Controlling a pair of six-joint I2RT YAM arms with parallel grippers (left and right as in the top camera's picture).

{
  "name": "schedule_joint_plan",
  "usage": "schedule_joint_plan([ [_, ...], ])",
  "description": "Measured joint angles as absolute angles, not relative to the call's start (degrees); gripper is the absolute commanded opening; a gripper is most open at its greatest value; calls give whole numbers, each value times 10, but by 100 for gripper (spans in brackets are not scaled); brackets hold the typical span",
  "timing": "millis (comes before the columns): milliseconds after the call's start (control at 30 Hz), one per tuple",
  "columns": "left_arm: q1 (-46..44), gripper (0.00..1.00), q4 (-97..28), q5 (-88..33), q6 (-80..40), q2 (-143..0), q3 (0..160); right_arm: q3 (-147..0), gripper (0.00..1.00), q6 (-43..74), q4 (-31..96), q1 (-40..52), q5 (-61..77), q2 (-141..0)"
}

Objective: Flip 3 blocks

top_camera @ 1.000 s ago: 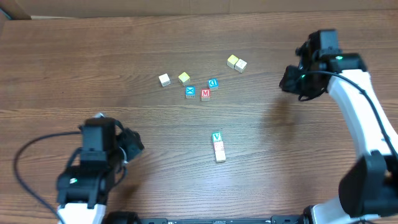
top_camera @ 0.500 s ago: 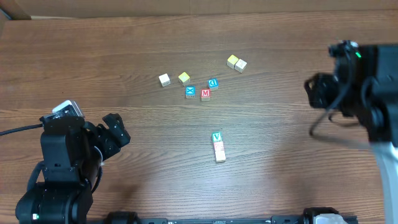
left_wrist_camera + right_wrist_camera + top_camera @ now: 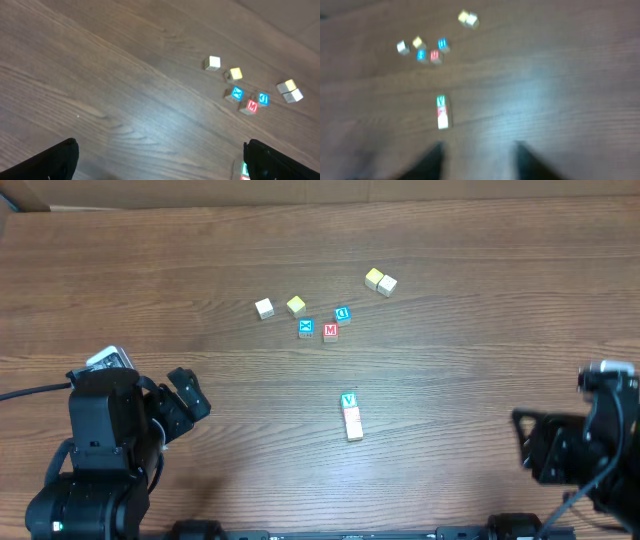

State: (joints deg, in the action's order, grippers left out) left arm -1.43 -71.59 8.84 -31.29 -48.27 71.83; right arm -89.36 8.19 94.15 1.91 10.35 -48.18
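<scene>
Blocks (image 3: pixel 351 416) — three touching in a row, centre of the table (image 3: pixel 480 290), well apart from both grippers. I'd call them light, rigid, smooth wood; pinch opposite flat sides. Left gripper (image 3: pixel 190 392) spread wide, empty; right gripper (image 3: pixel 479 161) looks apart too — blurry view.

I read a green V on the V block (image 3: pixel 348 399) from overhead. The middle block (image 3: pixel 351 415) touching it carries red marks too small for me to make out. Farther back, the M cube (image 3: pixel 330 331) shows a red M, the X cube (image 3: pixel 305 327) a blue X and the D cube (image 3: pixel 342 313) a blue D.
</scene>
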Motion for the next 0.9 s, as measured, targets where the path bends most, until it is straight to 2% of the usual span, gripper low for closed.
schedule_joint_plan([
  [100, -14, 100, -722, 88, -313, -483, 718, -894, 100, 86, 973, 19, 110, -479],
  [900, -14, 100, -723, 88, -313, -483, 718, -894, 100, 90, 972, 19, 127, -479],
])
